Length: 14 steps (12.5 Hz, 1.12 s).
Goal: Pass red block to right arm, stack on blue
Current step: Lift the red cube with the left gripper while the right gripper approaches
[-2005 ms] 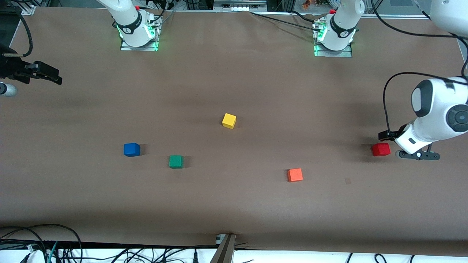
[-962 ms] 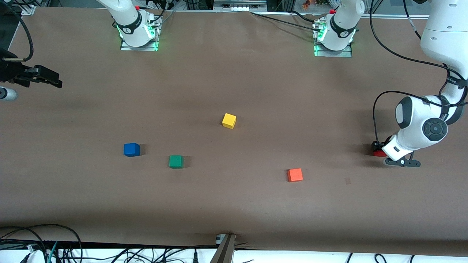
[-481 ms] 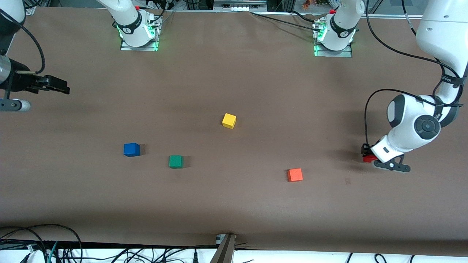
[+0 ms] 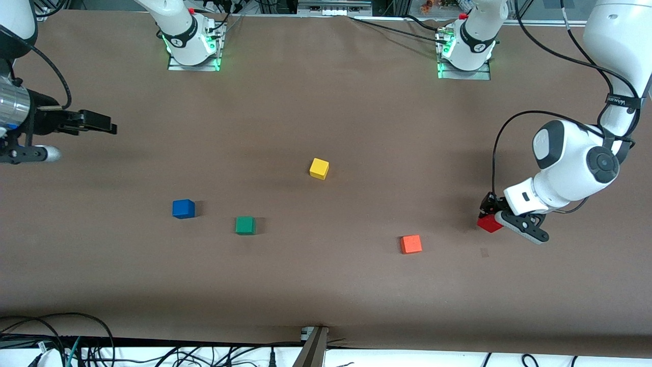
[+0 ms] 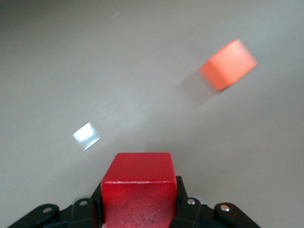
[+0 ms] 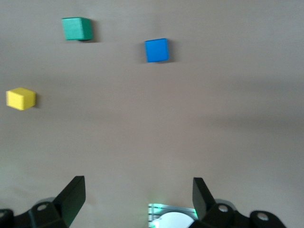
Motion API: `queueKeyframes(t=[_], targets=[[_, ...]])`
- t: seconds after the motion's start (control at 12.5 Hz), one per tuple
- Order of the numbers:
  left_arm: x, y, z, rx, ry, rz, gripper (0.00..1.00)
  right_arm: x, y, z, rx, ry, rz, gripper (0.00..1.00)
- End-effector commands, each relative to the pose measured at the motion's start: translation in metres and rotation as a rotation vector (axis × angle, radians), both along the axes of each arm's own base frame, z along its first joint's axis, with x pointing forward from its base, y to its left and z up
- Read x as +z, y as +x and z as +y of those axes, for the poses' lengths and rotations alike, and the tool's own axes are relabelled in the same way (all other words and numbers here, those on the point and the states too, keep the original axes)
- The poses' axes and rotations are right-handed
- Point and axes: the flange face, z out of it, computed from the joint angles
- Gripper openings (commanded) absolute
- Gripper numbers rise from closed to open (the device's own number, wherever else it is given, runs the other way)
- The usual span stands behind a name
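Observation:
My left gripper (image 4: 488, 216) is shut on the red block (image 4: 489, 223) and holds it well above the table at the left arm's end; in the left wrist view the red block (image 5: 137, 183) sits clamped between the black fingers (image 5: 185, 209). The blue block (image 4: 183, 209) lies on the table toward the right arm's end and also shows in the right wrist view (image 6: 156, 50). My right gripper (image 4: 104, 124) is open and empty, up over the table's edge at the right arm's end; its fingers (image 6: 72, 197) stand wide apart in the right wrist view.
A green block (image 4: 245, 225) lies beside the blue one. A yellow block (image 4: 319, 168) lies mid-table. An orange-red block (image 4: 410, 244) lies near the red block, toward the table's middle, and shows in the left wrist view (image 5: 228, 64). Cables run along the table's near edge.
My left gripper closed on the red block, lifted it and carried it toward the table's middle. My right gripper moved inward over the table from its end.

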Motion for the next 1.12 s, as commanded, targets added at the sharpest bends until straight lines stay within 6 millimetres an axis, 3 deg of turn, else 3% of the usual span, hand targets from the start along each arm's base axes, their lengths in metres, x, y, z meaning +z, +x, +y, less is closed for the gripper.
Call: queueKeyframes(t=[0.0, 0.24, 0.4, 0.48, 0.56, 0.72, 0.88, 0.96, 1.04], targets=[[0.016, -0.002, -0.040, -0.132, -0.118, -0.041, 0.00, -0.022, 0.010, 0.023, 0.000, 0.195, 0.065, 1.00], [0.013, 0.003, -0.090, -0.268, -0.380, -0.100, 0.00, -0.052, 0.025, 0.049, -0.037, 0.439, 0.120, 1.00], [0.010, 0.004, -0.122, -0.383, -0.464, -0.174, 0.00, -0.079, 0.036, 0.068, -0.042, 0.582, 0.159, 1.00], [0.003, 0.007, -0.136, -0.419, -0.511, -0.193, 0.00, -0.099, 0.040, 0.075, -0.024, 0.653, 0.175, 1.00], [0.009, 0.009, -0.157, -0.477, -0.570, -0.238, 0.00, -0.126, 0.041, 0.080, -0.014, 0.747, 0.193, 1.00], [0.005, -0.001, -0.197, -0.529, -0.675, -0.265, 0.00, -0.174, 0.047, 0.094, -0.018, 0.937, 0.195, 1.00], [0.017, 0.000, -0.221, -0.559, -0.745, -0.336, 0.00, -0.205, 0.055, 0.108, -0.047, 1.061, 0.178, 1.00], [0.014, 0.002, -0.228, -0.544, -0.773, -0.380, 0.00, -0.222, 0.059, 0.118, -0.059, 1.131, 0.166, 1.00], [0.012, -0.007, -0.250, -0.528, -0.822, -0.395, 0.00, -0.238, 0.058, 0.131, -0.056, 1.195, 0.148, 1.00]])
